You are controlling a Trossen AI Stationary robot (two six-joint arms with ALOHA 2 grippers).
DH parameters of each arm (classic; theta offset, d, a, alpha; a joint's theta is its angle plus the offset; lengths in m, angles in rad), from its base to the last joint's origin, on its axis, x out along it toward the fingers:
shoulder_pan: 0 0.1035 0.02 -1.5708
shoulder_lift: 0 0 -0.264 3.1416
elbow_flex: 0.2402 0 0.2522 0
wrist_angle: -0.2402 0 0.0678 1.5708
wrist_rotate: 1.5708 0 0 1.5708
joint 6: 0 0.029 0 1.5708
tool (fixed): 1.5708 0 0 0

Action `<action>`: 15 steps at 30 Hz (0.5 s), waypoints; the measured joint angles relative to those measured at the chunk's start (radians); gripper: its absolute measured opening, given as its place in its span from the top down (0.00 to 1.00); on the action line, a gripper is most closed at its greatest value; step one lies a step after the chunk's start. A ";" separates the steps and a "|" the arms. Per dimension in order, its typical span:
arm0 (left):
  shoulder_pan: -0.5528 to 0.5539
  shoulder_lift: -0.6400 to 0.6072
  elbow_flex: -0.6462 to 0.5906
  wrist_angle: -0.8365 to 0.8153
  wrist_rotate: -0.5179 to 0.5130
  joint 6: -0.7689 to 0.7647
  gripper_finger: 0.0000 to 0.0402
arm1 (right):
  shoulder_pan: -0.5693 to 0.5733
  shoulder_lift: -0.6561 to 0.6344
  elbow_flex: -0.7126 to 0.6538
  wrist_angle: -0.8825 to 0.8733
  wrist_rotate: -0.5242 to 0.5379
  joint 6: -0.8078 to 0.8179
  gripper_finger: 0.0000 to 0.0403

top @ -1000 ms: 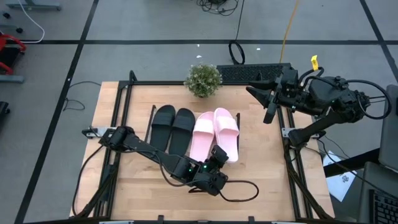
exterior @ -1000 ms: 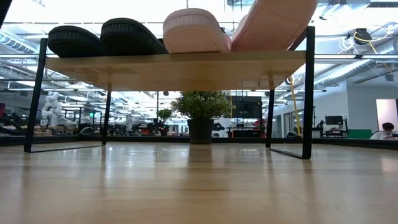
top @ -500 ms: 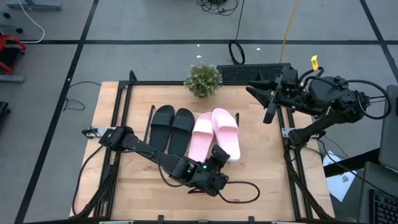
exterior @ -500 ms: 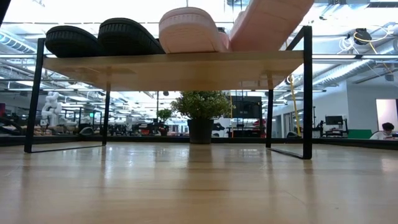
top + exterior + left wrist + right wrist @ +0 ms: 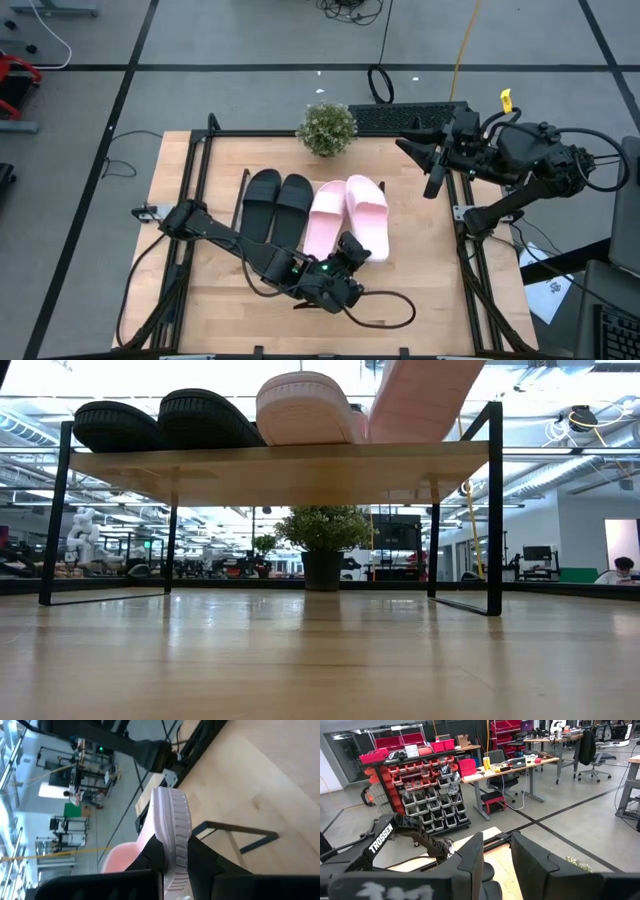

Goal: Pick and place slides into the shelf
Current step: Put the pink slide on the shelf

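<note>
The left claw is gripping the rightmost pink slide's heel on the shelf (right claw is hanging narrowly parted, empty).

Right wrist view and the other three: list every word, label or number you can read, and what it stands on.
"TROSSEN": white letters on the dark arm link, right wrist view.
White marks on the right gripper's body: too blurred to read.
Bins on the rack: no label can be read.
High, low and left wrist views: no readable text.
</note>
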State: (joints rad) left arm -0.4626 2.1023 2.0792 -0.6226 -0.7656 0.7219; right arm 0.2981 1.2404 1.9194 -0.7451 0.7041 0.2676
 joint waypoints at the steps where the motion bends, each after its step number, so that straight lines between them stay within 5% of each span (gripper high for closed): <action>1: -0.002 -0.001 0.000 0.003 0.007 0.003 0.91 | 0.000 0.000 0.000 0.002 0.000 0.000 0.78; 15: -0.040 0.000 0.000 -0.028 0.111 -0.040 0.91 | 0.000 0.000 0.000 0.016 0.001 -0.001 0.78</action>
State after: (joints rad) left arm -0.5029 2.1022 2.0789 -0.6508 -0.6544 0.6822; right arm 0.2981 1.2404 1.9195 -0.7288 0.7055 0.2668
